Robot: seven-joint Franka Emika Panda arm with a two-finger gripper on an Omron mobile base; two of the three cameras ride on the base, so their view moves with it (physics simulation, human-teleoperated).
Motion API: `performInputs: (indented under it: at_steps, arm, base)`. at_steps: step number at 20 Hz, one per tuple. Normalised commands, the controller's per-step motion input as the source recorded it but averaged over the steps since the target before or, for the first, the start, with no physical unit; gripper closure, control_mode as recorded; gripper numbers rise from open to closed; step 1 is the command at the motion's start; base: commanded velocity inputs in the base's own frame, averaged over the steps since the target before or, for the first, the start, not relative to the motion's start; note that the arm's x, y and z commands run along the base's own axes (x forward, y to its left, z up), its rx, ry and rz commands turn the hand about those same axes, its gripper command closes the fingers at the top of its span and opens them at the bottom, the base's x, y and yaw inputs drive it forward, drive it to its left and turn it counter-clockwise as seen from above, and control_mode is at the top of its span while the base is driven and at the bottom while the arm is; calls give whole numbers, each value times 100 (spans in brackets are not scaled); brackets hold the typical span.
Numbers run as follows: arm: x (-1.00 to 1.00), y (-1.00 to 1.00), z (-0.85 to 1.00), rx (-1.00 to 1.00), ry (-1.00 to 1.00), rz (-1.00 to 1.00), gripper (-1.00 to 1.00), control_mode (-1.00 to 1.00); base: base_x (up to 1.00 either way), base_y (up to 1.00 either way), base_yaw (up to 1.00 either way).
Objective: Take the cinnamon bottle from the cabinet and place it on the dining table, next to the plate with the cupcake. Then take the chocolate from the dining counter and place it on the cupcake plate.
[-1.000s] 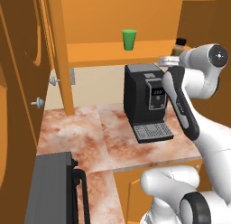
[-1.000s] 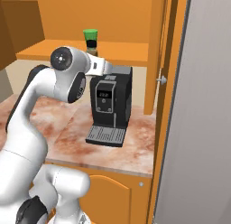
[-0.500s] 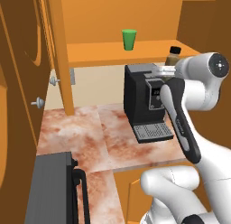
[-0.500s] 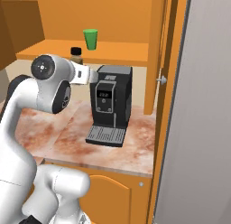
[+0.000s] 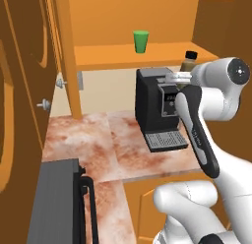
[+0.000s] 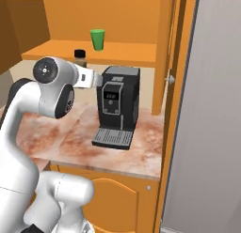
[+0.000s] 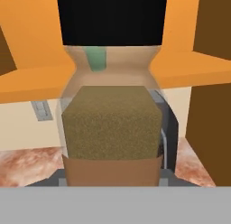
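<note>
i have the cinnamon bottle (image 7: 112, 110) pinched in the tool, fingers showing at both sides of its base in the hand view and the bottle sits square and huge right at the camera, black cap up, brown powder level, so it reads as gripped. in the left base view the cinnamon bottle (image 5: 188, 61) pokes up just past the wrist, near the front edge of the cabinet (image 5: 147, 55) shelf and above the coffee machine (image 5: 160, 107); the right base view shows it behind the wrist too. upright hold makes sense, keeps the powder settled and lets it go down on its base later. green cup (image 5: 141, 42) stands further back on the shelf, well apart, not my target. bottle looks off the shelf, but i can't tell for sure. judgement: first half of task in hand, pull out clear of the cabinet door (image 5: 19, 90), then drive to the dining table. risk: clipping the coffee machine top on the way down.
</note>
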Motion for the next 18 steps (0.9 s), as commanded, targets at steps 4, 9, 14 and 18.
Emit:
performInputs:
  at_steps: [4,9,14,18]
  arm:
    - [0,0,0,0,0,0,100,100]
    - [0,0,0,0,0,0,100,100]
    - [0,0,0,0,0,0,100,100]
    - [0,0,0,0,0,0,100,100]
  base:
    - [-73,0,1]
    - [-80,0,-4]
    - [-35,4,-73]
    - [-3,3,-99]
